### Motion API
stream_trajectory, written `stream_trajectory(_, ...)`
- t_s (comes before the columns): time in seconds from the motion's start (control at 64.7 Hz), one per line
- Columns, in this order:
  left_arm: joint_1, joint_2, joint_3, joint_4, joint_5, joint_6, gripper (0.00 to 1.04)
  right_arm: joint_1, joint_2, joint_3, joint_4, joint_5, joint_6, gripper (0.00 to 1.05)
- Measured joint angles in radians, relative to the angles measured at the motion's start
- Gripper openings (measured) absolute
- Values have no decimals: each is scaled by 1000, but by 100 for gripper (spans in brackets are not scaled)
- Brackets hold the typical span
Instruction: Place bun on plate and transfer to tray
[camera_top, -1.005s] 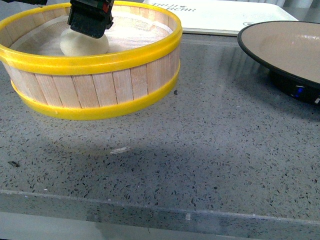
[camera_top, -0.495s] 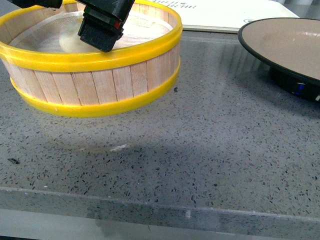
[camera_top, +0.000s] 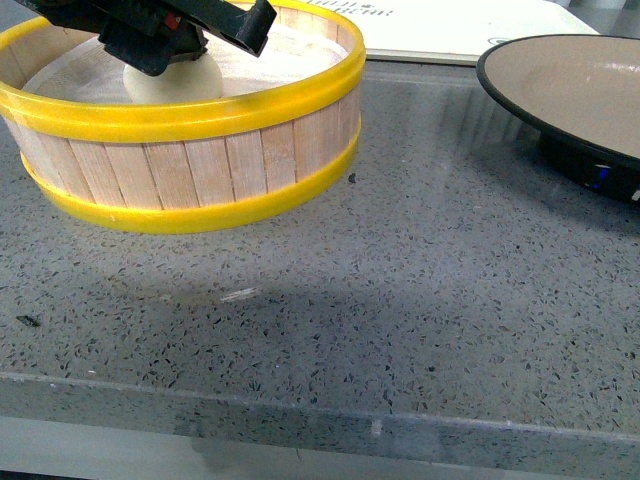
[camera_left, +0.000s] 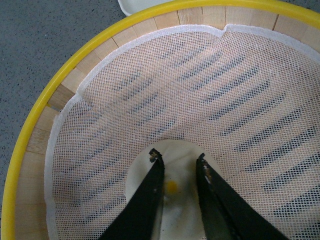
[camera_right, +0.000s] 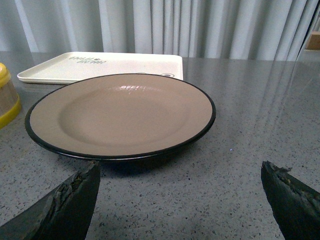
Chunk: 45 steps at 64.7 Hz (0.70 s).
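The white bun (camera_top: 172, 82) sits inside the yellow-rimmed wooden steamer basket (camera_top: 200, 160) at the far left of the counter. My left gripper (camera_top: 160, 45) reaches down into the basket and is shut on the bun; in the left wrist view its two black fingers press the bun (camera_left: 172, 200) over the white mesh liner (camera_left: 200, 90). The plate (camera_top: 580, 90), beige inside with a black rim, stands at the right and is empty; it fills the right wrist view (camera_right: 120, 115). My right gripper (camera_right: 180, 172) is open and empty just in front of the plate. The white tray (camera_top: 440, 30) lies at the back.
The grey speckled countertop (camera_top: 400, 300) runs from the basket to the plate, and its front edge (camera_top: 300, 415) is near the camera. Grey curtains (camera_right: 200, 25) hang behind the tray (camera_right: 100, 67).
My left gripper has shifted at the basket over the past second. The bun was hidden behind the gripper half a second ago and now shows under the fingers, gripped.
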Motion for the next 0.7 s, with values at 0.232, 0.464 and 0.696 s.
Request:
stream_trajectory(0.232, -6, 0, 9, -5, 5, 0, 4, 0, 0, 0, 0, 0, 0, 96)
stream_trajectory(0.464, -4, -3, 27, -25, 18, 0, 4, 0, 0, 0, 0, 0, 0, 96)
stream_trajectory(0.696, 6, -32, 84, -62, 39, -3, 4, 0, 0, 0, 0, 0, 0, 96)
